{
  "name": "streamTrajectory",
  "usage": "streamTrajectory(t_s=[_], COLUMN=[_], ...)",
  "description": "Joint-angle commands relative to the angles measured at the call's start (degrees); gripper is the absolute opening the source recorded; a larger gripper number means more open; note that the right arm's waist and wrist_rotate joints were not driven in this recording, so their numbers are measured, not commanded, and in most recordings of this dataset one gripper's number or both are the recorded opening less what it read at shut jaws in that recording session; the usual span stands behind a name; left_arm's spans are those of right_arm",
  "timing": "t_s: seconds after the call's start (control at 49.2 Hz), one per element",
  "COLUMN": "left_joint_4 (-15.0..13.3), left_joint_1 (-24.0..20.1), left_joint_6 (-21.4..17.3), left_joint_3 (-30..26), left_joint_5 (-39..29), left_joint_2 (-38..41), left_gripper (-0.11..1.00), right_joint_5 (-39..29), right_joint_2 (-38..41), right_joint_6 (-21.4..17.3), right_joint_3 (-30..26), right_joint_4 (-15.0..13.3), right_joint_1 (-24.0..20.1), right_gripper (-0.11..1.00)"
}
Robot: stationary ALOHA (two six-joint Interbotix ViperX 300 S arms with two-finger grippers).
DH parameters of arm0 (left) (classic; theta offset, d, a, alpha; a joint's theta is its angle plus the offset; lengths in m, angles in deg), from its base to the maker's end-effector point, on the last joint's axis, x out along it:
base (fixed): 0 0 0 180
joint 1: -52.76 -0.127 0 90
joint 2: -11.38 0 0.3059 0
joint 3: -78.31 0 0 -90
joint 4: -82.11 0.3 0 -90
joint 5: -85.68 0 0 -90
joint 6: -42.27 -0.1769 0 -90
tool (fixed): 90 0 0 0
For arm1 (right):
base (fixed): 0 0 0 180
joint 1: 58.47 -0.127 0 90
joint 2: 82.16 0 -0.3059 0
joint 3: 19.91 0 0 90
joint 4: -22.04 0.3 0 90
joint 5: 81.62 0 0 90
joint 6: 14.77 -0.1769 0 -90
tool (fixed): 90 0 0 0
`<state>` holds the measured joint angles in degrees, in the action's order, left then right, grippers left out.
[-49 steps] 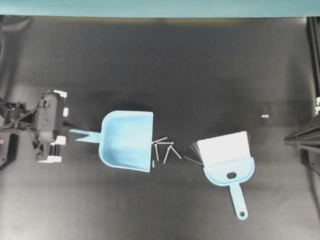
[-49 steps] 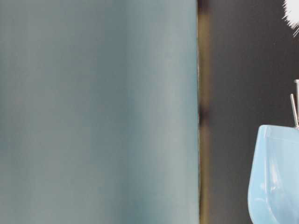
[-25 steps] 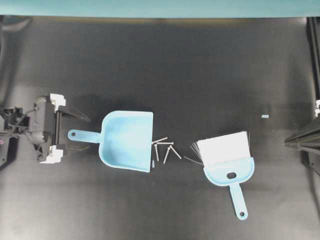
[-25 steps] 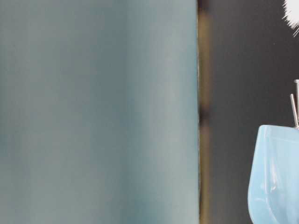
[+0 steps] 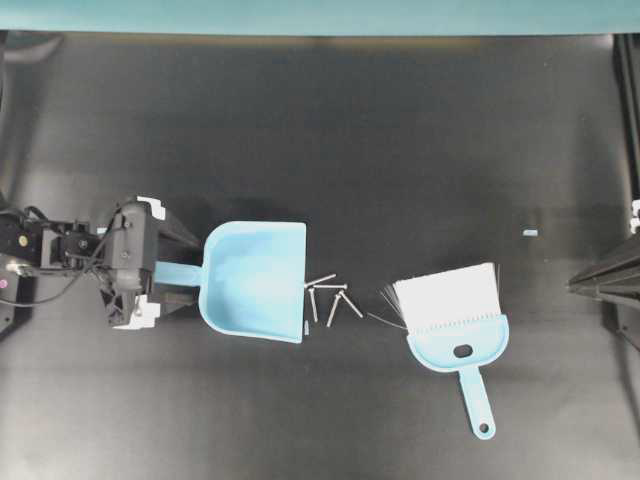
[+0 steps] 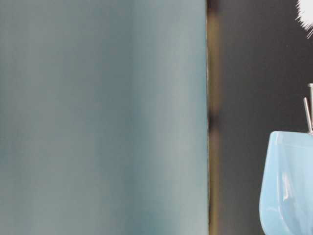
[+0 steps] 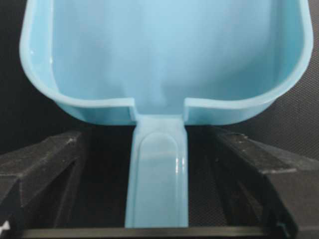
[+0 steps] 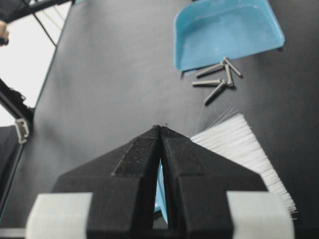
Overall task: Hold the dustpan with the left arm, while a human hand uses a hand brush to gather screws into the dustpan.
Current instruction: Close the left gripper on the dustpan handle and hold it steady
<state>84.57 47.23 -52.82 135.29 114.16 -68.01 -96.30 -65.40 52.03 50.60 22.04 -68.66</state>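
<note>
Compared with a moment earlier, the left gripper [image 5: 172, 271] has moved in toward the dustpan [image 5: 255, 280] and now straddles its short handle, where before it sat back from the handle's tip; the dustpan, the screws and the hand brush lie where they did. The left gripper's jaws are spread wide, one black finger [image 7: 42, 167] on each side of the handle with a clear gap between finger and plastic, so nothing is pinched. The dustpan is a light blue plastic scoop with raised curved walls, a flat wide open edge and a narrow ribbed handle; it lies flat on the black table [image 5: 400, 130] with its handle pointing toward the left gripper and its open edge facing away from it. The dustpan holds nothing. The screws [image 5: 330, 295], a small cluster of thin silver ones, lie on the table just outside the dustpan's open edge, with one short screw touching or almost touching that edge. Beyond the screws from the dustpan lies the hand brush [image 5: 455, 325], light blue with white bristles turned partly toward the dustpan. The right gripper [image 8: 162, 130] is well apart from the dustpan, past the brush, its two pointed fingers pressed together with nothing between them.
</note>
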Motion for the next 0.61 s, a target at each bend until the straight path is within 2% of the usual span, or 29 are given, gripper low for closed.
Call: streamTrajectory(t_s=[0.0,0.163,0.264,0.366,0.467,0.589], left_joint_4=[0.18,0.18,0.09,0.18,0.18,0.09], left_joint_1=[0.09,0.09,0.26,0.97,1.32,1.49], left_joint_6=[0.0,0.26,0.97,2.81,4.13,4.66], left_joint_3=[-1.23,-3.34,-5.01,-6.59,-7.12,-6.33], left_joint_5=[-1.49,-6.68,-10.99,-16.17,-18.81,-18.81], left_joint_2=[-0.18,-0.44,-0.88,-2.46,-4.04,-5.89], left_gripper=[0.86,0.81,0.75,0.57,0.29,0.29], right_joint_5=[0.53,0.53,0.62,0.7,1.05,1.32], right_joint_2=[0.18,0.18,0.18,0.18,0.26,0.18], right_joint_6=[0.0,0.09,0.0,0.09,0.09,0.09], right_joint_3=[-0.26,-0.26,-0.26,-0.09,0.18,0.62], right_joint_4=[-0.18,-0.18,-0.18,-0.09,-0.18,-0.18], right_joint_1=[0.0,0.0,0.0,0.0,0.0,0.0], right_gripper=[0.0,0.0,0.0,0.0,0.0,0.0])
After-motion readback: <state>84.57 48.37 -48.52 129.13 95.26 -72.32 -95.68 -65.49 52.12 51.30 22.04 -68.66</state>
